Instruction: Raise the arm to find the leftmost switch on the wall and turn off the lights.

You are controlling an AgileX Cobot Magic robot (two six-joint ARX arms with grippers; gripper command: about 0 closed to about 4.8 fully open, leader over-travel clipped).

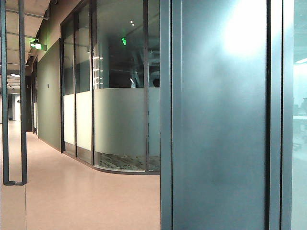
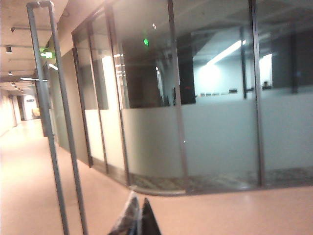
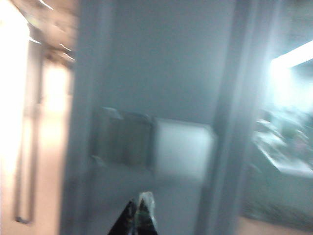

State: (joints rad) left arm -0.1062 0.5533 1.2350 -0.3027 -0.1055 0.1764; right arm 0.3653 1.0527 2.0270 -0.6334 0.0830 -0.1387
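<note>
Grey, blurred switch plates show only in the right wrist view: a darker grey square switch plate [image 3: 124, 138] touching a paler white square switch plate [image 3: 183, 148] beside it on the grey-blue wall panel [image 3: 161, 63], with the right gripper [image 3: 138, 215] pointing up just below them, jaws closed together. Neither arm appears in the exterior view, where the same grey-blue panel [image 1: 218, 120] fills the right side beside the frosted curved glass partition [image 1: 120, 124] and pink corridor floor [image 1: 81, 191]. Facing that glass partition [image 2: 195, 142] and a tall grey metal door handle [image 2: 54, 122], the left gripper [image 2: 138, 220] sits low above the floor, jaws closed.

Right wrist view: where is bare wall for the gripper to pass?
Bare wall lies above the switch plates and below them, around the right gripper. The frame post crowds the right side. The left gripper faces open corridor floor.
</note>
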